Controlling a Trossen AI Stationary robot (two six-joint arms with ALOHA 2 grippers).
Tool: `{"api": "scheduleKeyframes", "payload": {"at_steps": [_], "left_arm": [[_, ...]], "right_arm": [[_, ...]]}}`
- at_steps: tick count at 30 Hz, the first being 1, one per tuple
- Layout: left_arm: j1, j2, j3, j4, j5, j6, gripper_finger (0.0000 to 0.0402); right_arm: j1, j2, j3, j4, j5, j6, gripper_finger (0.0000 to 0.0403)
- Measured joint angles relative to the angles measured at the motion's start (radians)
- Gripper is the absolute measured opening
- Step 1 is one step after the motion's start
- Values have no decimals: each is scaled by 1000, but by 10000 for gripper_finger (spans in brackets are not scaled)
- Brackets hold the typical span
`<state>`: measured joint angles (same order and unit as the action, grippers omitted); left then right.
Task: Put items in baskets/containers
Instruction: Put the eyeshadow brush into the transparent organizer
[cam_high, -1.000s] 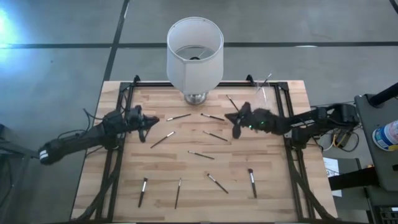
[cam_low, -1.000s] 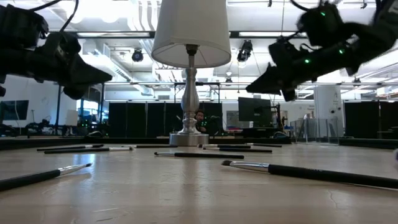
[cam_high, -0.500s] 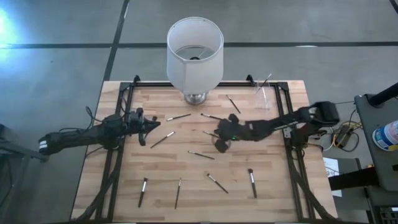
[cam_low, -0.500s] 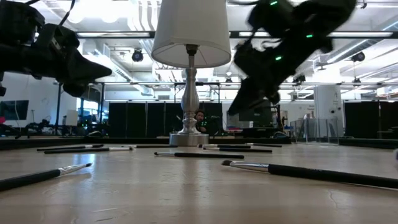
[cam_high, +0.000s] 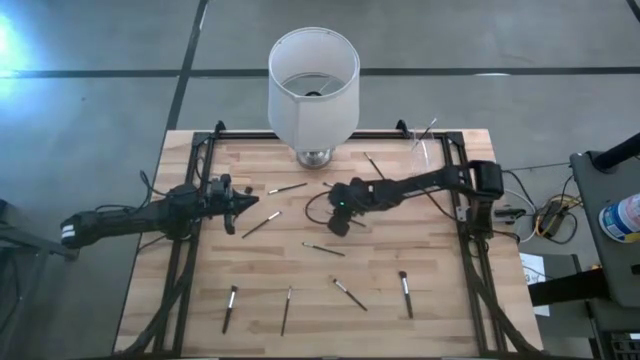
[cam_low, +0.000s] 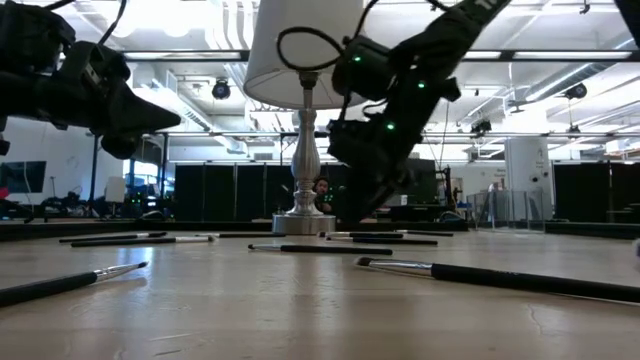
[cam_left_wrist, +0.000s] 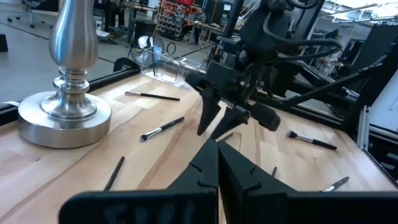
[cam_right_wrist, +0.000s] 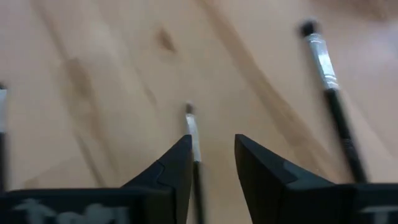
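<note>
Several thin dark-handled makeup brushes lie flat and scattered on the wooden table (cam_high: 440, 270). The clear cup (cam_high: 424, 152) stands at the far right corner with one brush leaning in it. My right gripper (cam_right_wrist: 211, 140) is open and tipped down at mid-table (cam_high: 337, 220). Its fingers stand on either side of one brush (cam_right_wrist: 194, 140), just above the wood. My left gripper (cam_left_wrist: 217, 152) is shut and empty, hovering level over the table's left side (cam_high: 243, 206).
A big white lampshade (cam_high: 313, 85) on a metal base (cam_left_wrist: 62, 115) stands at the far middle edge. Other brushes lie near my right gripper (cam_right_wrist: 329, 81), (cam_high: 324, 249) and along the near edge (cam_high: 406, 293), (cam_high: 229, 308). A black frame borders the table.
My right gripper has swung from beside the cup toward the table's left and near side. It has tipped steeply downward, come lower to just over a brush at mid-table, and opened.
</note>
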<state>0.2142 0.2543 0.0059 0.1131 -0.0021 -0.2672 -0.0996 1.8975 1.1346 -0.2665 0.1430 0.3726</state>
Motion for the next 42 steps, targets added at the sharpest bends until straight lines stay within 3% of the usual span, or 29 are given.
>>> {"api": "scheduleKeyframes", "payload": {"at_steps": [3, 12, 21, 27, 35, 42], "left_arm": [[0, 4, 0, 0, 0, -1, 0], [0, 19, 0, -1, 0, -1, 0], [0, 24, 0, 0, 1, -20, 0], [0, 25, 0, 11, 1, -87, 0], [-1, 35, 0, 38, 1, -138, 0], [-32, 102, 0, 191, -8, -174, 0]], "right_arm": [[-9, 45, 54, -24, -48, -20, 116], [-9, 161, 195, -194, -16, -40, 88], [-10, 169, 191, -193, -12, -54, 16], [-11, 122, 178, -198, -27, -87, 10], [5, -56, -8, 88, -11, -77, 9], [35, -170, -261, 629, -24, -40, 8]]}}
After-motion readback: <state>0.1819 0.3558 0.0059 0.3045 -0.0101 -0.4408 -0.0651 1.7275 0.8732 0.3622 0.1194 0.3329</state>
